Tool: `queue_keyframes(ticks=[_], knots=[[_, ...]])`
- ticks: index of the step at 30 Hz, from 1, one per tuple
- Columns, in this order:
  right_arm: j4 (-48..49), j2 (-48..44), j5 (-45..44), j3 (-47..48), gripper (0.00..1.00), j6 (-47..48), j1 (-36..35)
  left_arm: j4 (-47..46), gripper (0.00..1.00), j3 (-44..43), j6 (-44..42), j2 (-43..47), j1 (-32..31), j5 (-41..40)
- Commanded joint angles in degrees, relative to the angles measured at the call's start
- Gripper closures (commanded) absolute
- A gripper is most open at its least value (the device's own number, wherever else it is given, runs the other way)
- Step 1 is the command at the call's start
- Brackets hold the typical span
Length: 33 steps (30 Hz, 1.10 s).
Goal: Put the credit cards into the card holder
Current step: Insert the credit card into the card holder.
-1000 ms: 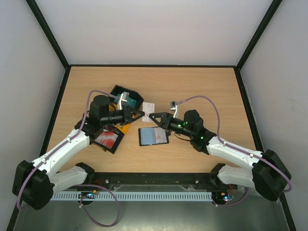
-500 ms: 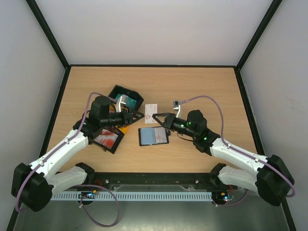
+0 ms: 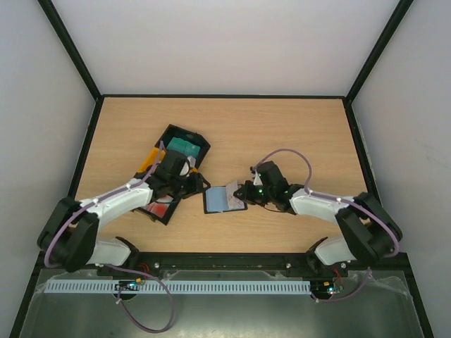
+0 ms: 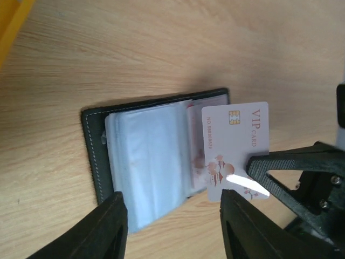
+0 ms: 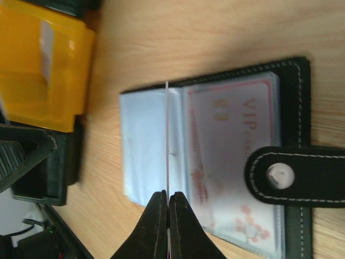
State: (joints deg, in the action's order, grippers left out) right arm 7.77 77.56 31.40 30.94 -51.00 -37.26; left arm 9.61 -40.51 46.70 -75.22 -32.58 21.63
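The black card holder lies open on the table, its clear sleeves up. One sleeve holds a red-and-white card, and the clasp strap lies over the right side. My right gripper is shut on a whitish VIP card. It holds the card on edge over the sleeves, at the holder's right side in the top view. My left gripper is open and empty, low by the holder's far-left corner. A teal card lies in a black tray.
A black tray stands at the back left. Another black tray, with a red card in it, lies under my left arm. A yellow tray sits just left of the holder.
Both arms have moved in and down to the card holder. The right gripper has taken the whitish card from the left one over the open sleeves. The left gripper has come down from high above the table.
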Motion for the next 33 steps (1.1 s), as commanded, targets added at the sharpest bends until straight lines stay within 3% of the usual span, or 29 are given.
queue_keyframes(ticks=[1,11,22,28,33], knots=[[-1.4,5.7,3.5,2.8,0.98,3.3,0.3,-6.5,0.54,1.5,1.2,-4.9,-1.3,-0.6],[-0.2,11.4,6.3,4.2,0.98,5.1,0.3,-9.7,0.69,1.8,2.7,-14.4,-2.2,-1.0],[3.3,10.7,6.3,2.9,0.98,3.5,0.3,-5.7,0.81,3.0,3.6,-15.3,-3.3,-6.2],[5.2,8.4,5.0,1.0,0.98,2.0,0.3,-4.3,0.79,2.1,3.5,-11.2,-4.1,-5.9],[6.3,8.7,4.7,0.8,0.98,1.3,0.3,0.8,0.6,0.4,4.4,-8.4,-5.7,-10.3]])
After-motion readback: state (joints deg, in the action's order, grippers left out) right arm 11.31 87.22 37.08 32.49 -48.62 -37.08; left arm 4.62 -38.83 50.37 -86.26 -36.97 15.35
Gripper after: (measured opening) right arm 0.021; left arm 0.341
